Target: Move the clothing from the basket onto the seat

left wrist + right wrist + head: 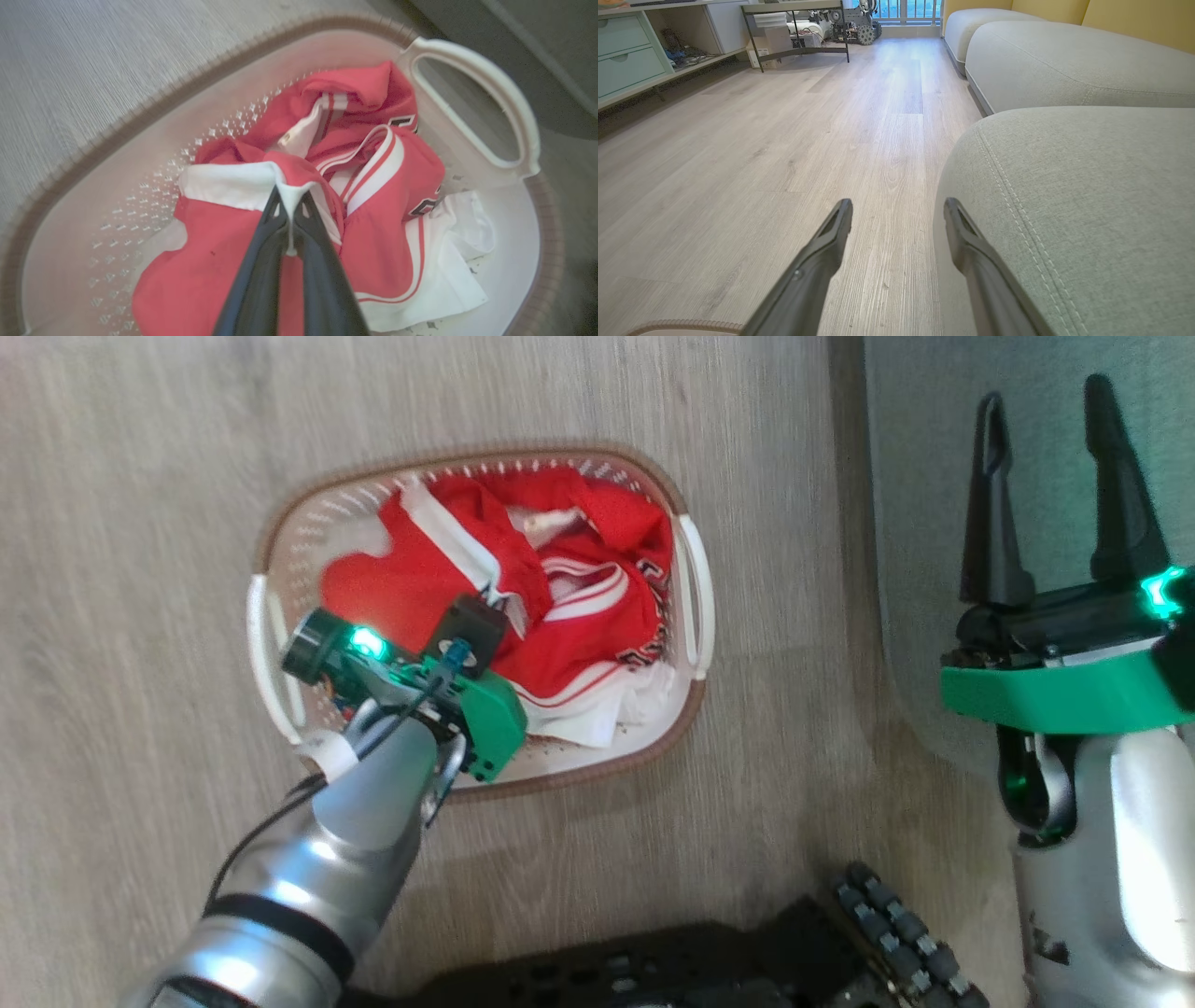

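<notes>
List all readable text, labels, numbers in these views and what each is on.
No text can be read whole.
Black-and-white lettering on the red clothing in the basket: folded and cut off, unreadable.
Dark mark on the right forearm: too blurred to tell whether it is text.

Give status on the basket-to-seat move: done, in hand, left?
Done: nothing yet; all the clothing I can see lies in the basket. In hand: the left tool is shut on a white-trimmed fold of it, not lifted clear. Left: lift, carry to the seat, release, likely repeat. The right tool is open near the seat's edge, holding nothing.
</notes>
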### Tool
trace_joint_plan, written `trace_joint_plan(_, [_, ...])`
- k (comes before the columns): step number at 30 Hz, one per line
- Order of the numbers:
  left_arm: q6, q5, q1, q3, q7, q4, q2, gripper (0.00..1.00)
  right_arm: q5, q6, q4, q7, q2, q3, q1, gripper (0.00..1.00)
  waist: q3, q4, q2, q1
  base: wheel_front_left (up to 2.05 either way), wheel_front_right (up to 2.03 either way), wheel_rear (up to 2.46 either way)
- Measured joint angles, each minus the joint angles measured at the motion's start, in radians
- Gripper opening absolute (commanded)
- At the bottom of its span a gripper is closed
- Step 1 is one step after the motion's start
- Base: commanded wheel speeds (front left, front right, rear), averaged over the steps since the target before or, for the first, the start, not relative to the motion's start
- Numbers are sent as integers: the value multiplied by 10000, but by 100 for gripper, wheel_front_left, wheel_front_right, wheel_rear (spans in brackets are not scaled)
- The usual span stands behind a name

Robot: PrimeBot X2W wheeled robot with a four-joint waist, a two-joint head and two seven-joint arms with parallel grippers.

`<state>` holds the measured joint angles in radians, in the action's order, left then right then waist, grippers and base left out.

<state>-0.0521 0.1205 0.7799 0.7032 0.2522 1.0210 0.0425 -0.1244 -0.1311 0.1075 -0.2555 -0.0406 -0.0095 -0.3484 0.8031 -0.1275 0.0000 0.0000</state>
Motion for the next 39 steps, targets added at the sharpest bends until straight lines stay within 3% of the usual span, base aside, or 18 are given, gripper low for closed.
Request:
trace_joint_plan(8, [115, 201, -997, -174, 0, -1505, 17, 0, 48, 2, -865, 0, -2, -38, 343, 100, -1523, 365, 0, 0, 0, 0, 0])
trace_joint_plan(19, [976, 786, -2413, -428, -2, -2740, 15, 0, 119, 0, -2182, 2, 0, -182, 2239, 100, -4852, 995, 1, -1, 0, 0, 0])
trace_joint_plan(30, [1402, 1206, -2517, -428, -2, -3526, 4, 0, 119, 2, -2621, 2, 6, -4, 3697, 100, -7713, 1293, 1, -1, 0, 0, 0])
trace_joint_plan(39, [1488, 1916, -1615, -69, -109, -3958, 0, 0, 119, 2, -2642, 2, 6, 407, 3822, 100, -8774, 1363, 1, -2, 0, 0, 0])
